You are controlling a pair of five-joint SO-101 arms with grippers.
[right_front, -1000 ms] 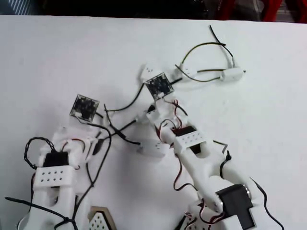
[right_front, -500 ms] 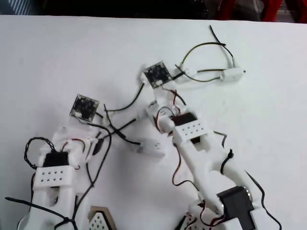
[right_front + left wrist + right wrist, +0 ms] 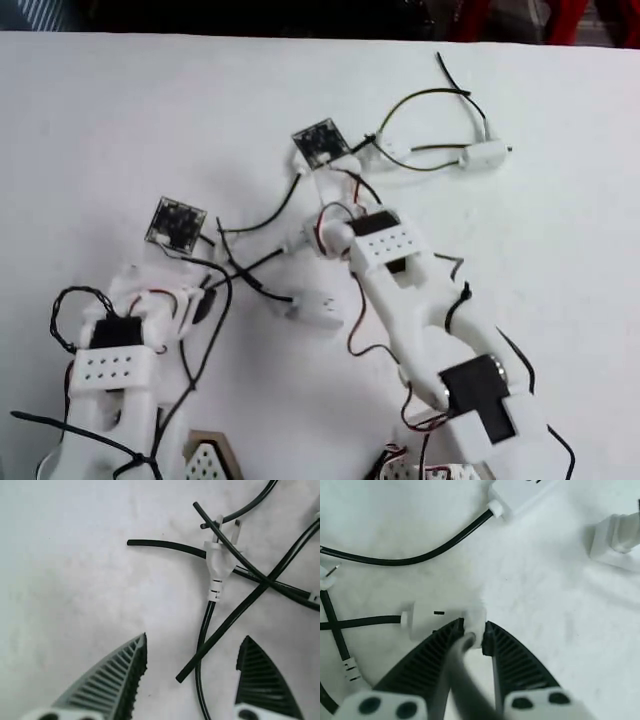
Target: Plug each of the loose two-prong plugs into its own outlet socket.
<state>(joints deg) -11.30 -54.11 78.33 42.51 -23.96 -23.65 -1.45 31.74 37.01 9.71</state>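
A white two-prong plug (image 3: 218,556) on a black cable lies among crossed cables ahead of my left gripper (image 3: 194,638), which is open and empty near the table's front left (image 3: 195,298). My right gripper (image 3: 473,625) is shut on the end of a white plug body (image 3: 437,618) whose black cable trails off; in the high view it sits mid-table (image 3: 303,238). Two black-faced square camera boards sit on my arms, one (image 3: 178,222) at the left gripper, the other (image 3: 322,143) at the right gripper.
A white block (image 3: 318,308) on a cable lies between the arms. Another white connector (image 3: 483,155) with looping cables sits at the back right. Black cables (image 3: 250,265) tangle between the two grippers. The far left of the table (image 3: 90,120) is bare.
The right arm has swung left and farther out over the table. The black-faced camera board on it has shifted with it, towards the back. The left arm has not moved.
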